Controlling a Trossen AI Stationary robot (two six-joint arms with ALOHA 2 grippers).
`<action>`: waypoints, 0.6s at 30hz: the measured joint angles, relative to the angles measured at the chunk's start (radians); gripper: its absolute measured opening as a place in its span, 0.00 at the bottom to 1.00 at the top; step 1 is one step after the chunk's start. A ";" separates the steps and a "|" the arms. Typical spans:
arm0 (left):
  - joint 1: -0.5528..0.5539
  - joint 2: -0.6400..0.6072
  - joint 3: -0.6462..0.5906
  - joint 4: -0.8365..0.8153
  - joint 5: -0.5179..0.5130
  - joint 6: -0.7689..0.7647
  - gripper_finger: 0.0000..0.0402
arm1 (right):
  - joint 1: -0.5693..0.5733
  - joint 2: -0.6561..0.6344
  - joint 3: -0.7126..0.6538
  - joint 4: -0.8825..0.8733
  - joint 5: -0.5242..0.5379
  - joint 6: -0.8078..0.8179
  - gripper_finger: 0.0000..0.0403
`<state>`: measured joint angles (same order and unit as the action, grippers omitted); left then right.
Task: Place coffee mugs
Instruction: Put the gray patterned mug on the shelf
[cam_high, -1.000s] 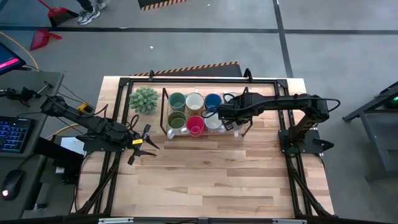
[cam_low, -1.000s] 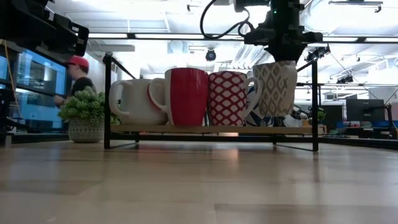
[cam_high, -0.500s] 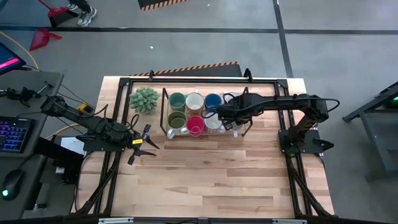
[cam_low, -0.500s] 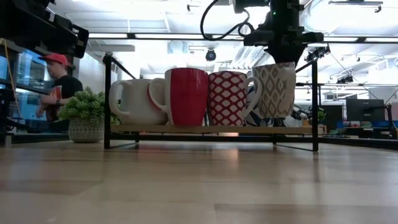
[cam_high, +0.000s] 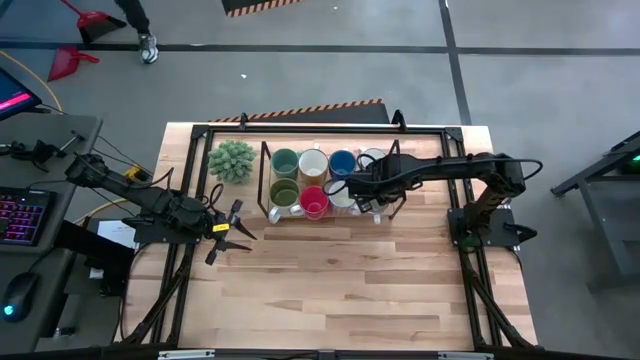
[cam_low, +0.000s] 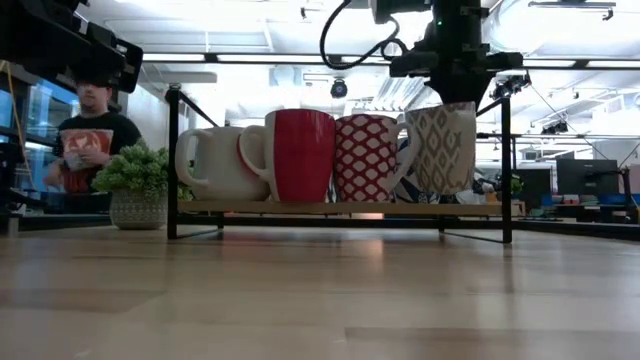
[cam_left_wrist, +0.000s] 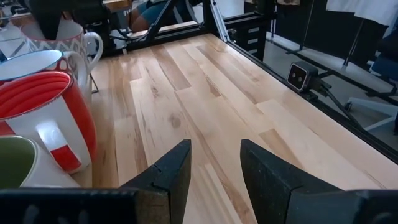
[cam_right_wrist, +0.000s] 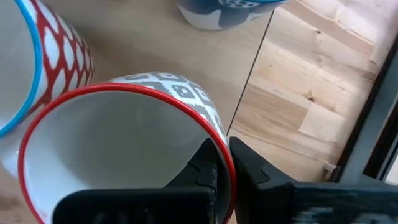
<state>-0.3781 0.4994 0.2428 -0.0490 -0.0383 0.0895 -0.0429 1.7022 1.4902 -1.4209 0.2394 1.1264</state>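
The cream ceramic mug with a grey lattice pattern and red rim (cam_right_wrist: 124, 149) hangs at the black wire rack's (cam_low: 340, 208) 3 o'clock end, base apparently just at shelf level, close beside the red-and-white lattice mug (cam_low: 365, 157). The right gripper (cam_right_wrist: 222, 163) pinches its rim wall, one finger inside, one outside. Letting go off-level could tip it against that neighbour or off the shelf edge. The left gripper (cam_left_wrist: 214, 165) waits at the rack's 8 o'clock, fingers apart.

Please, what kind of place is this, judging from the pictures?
Probably a robotics lab or workshop: a light wooden worktable in a black metal frame, a desk with a lit computer keyboard beside it, and monitors on benches in the room behind.
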 joint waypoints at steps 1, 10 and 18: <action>0.000 0.000 0.000 0.003 0.000 0.000 0.32 | 0.000 0.004 0.000 0.002 0.001 -0.001 0.00; 0.000 0.000 0.000 0.013 0.000 0.000 0.32 | 0.000 0.020 0.000 -0.004 0.004 -0.007 0.00; 0.000 0.000 0.000 0.020 0.000 0.001 0.32 | 0.000 0.020 0.000 0.003 -0.009 0.001 0.00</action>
<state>-0.3782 0.4992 0.2428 -0.0292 -0.0383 0.0902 -0.0433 1.7222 1.4902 -1.4177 0.2306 1.1272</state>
